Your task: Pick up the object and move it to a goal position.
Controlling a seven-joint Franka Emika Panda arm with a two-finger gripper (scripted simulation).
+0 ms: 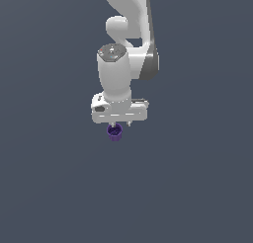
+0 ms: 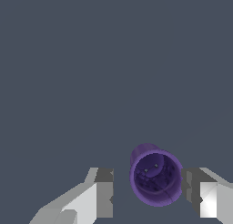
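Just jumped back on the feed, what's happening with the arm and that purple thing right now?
The Panda arm has its end effector lowered around the purple cup. In the wrist view the cup sits between the two fingers, nearer one than the other, with a clear gap on the far side, so the jaws are open and nothing is gripped yet. The exterior view shows the cup just under the white hand. No goal marker is visible.

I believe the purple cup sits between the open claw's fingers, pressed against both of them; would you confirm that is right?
Not quite. In the wrist view the purple cup sits between the open claw's fingers, but off-centre: it is close to or touching one finger, while a clear gap separates it from the other.
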